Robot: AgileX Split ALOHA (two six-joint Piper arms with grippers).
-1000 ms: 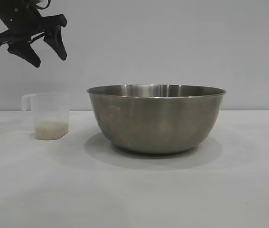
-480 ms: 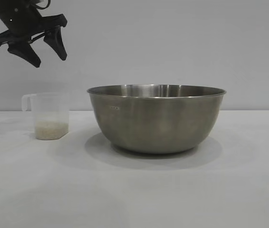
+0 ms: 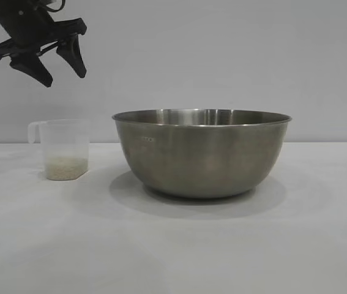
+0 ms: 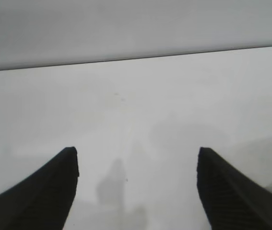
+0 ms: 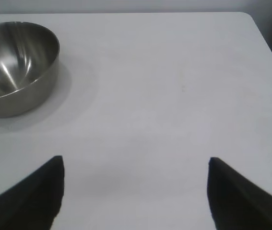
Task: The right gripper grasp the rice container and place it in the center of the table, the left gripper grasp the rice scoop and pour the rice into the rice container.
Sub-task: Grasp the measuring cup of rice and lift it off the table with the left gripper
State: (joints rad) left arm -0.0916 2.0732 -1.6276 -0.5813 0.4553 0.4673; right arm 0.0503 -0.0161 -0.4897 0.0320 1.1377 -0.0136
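Lab test bench: bare white table [image 3: 173, 257], blank wall [image 3: 222, 55].

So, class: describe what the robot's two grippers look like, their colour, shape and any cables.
The left gripper is a matte black claw with two tapering, pointed fingers, and a dark cable runs by the arm behind it. In its wrist view the finger surfaces look finely ribbed. The right gripper shows two similar black pointed fingers; no markings are visible.

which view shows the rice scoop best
The exterior view: the rice scoop stands upright and whole on the table, handle and rice visible, left of the rice container. The left wrist view and the right wrist view show none of it.
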